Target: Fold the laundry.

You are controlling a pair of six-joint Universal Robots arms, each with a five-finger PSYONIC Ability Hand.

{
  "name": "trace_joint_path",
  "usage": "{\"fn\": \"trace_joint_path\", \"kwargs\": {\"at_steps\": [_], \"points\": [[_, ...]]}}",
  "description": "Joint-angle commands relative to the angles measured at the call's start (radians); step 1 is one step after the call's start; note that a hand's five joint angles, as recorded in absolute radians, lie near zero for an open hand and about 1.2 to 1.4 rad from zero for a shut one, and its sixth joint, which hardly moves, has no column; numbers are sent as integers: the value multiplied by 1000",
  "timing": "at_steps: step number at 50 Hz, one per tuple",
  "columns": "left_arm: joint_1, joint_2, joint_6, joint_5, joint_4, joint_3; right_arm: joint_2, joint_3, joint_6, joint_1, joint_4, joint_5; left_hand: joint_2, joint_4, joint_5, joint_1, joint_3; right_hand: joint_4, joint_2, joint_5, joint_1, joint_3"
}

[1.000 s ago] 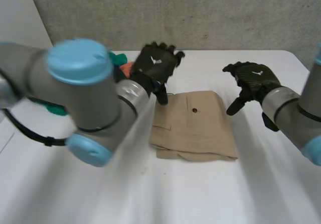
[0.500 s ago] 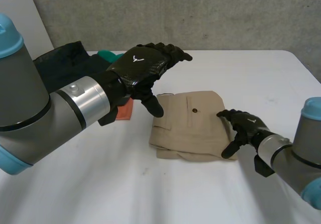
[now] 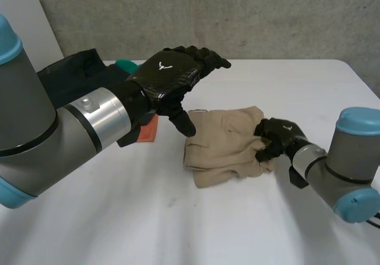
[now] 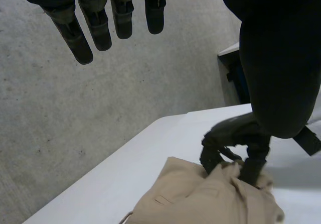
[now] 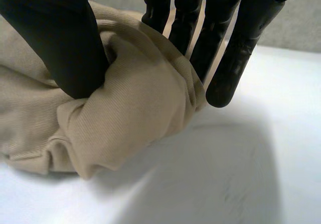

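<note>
You have the right hand (image 3: pixel 279 135) pinching the bunched right edge of the crumpled beige cotton trousers (image 3: pixel 222 149) in the middle of the white table (image 3: pixel 178 229). Farther back, the left hand (image 3: pixel 169 78) hovers over their far left corner, fingers straight.

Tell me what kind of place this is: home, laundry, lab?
Probably a lab test cell, not a home: bare concrete wall, plain white table, and a robot right hand pinching a tan garment.
</note>
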Motion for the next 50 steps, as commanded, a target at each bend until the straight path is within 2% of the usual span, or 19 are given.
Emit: {"fn": "trace_joint_path", "kwargs": {"at_steps": [1,12,22,31,41,42,43,44,50], "points": [[0,1,1,0,2,0,37,-151,1,-54,14,9,-19,-21,-37,-10,-27,211,253,385,528,318],[-8,6,2,0,4,8,202,-496,-25,-312,124,4,-22,-24,-40,-12,-30,211,253,385,528,318],[-17,-2,1,-3,5,17,350,-751,-43,-436,146,10,-19,-21,-37,-10,-27,211,253,385,528,318],[-40,-5,2,-8,5,24,675,-1347,-51,-554,500,-36,-19,-21,-37,-10,-27,211,253,385,528,318],[-46,-11,2,-8,7,20,683,-1325,-152,-587,477,-34,-19,-21,-37,-10,-27,211,253,385,528,318],[-46,-13,2,-8,7,20,684,-1325,-160,-587,477,-31,-19,-21,-37,-10,-27,58,100,232,375,165],[-46,-13,2,-8,7,18,686,-1327,-175,-587,477,-28,-19,-21,-37,-10,-27,-716,-675,-543,-399,-610],[-48,-14,1,-8,7,18,687,-1327,-186,-587,476,-26,-19,-21,-37,-10,-27,-1011,-969,-837,-693,-904],[-57,-17,1,-9,7,17,687,-1333,-246,-588,416,15,-22,-24,-40,-12,-30,-1011,-969,-837,-693,-904]]}}
